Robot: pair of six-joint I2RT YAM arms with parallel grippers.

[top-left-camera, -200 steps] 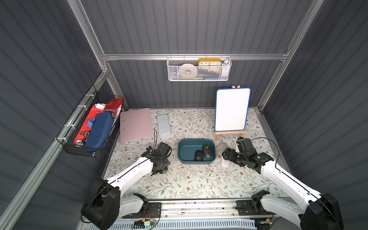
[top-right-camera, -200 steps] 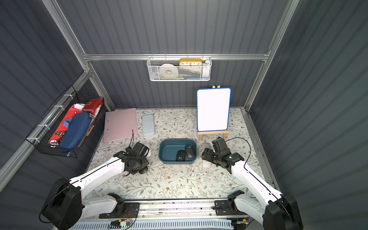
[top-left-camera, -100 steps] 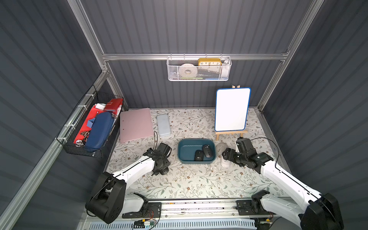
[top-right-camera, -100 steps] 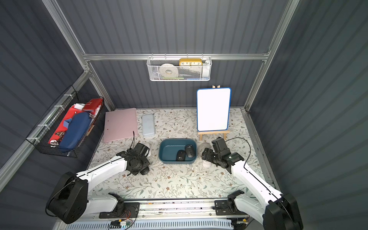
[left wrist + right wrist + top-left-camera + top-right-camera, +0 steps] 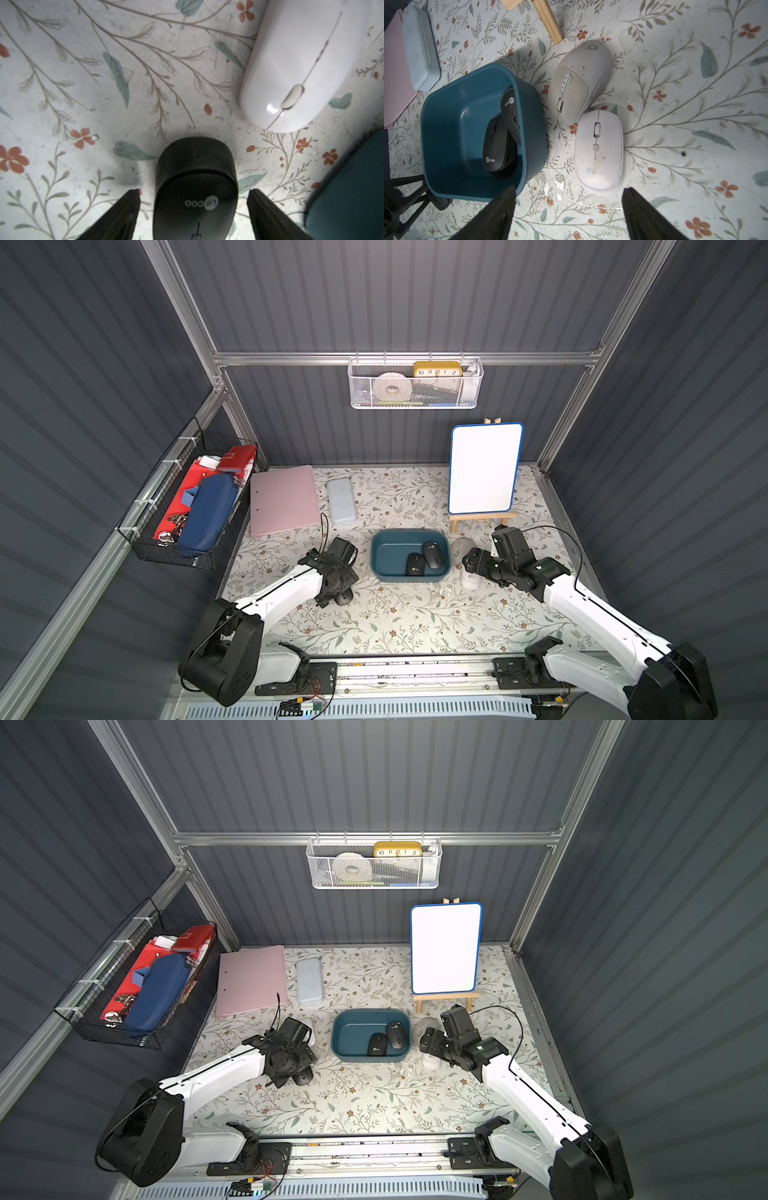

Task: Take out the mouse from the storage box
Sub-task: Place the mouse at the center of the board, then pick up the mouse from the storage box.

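A floral table (image 5: pixel 395 622) fills a dark-walled booth, seen from above. Two white arms reach in from the near edge, the left arm (image 5: pixel 282 597) and the right arm (image 5: pixel 590 614). At the back right a whiteboard (image 5: pixel 484 467) stands upright on a small wooden easel. At the back left a pink folder (image 5: pixel 282 499) lies flat. The teal box (image 5: pixel 390 556) sits mid-table between the two arms' ends, and a pale-blue case (image 5: pixel 341 501) lies behind it, just beside the folder. The left gripper (image 5: pixel 193 190) points down at the table just left of the box, its fingers spread. A black mouse (image 5: pixel 195 199) lies on the table between them, outside the box, with a strip of table showing on each side, so neither finger touches it. A white mouse (image 5: pixel 299 68) lies near it, apart, by the box's corner. The right gripper (image 5: pixel 569 188) hangs over the table just right of the box, its fingers spread wide with nothing between them. In the wrist view one finger overlaps the box's rim, and contact cannot be told. Two black mice (image 5: pixel 414 564) remain inside the box at its right end, touching. Outside its right wall lie a grey mouse (image 5: pixel 579 83) and a pale mouse (image 5: pixel 599 149), seemingly touching.
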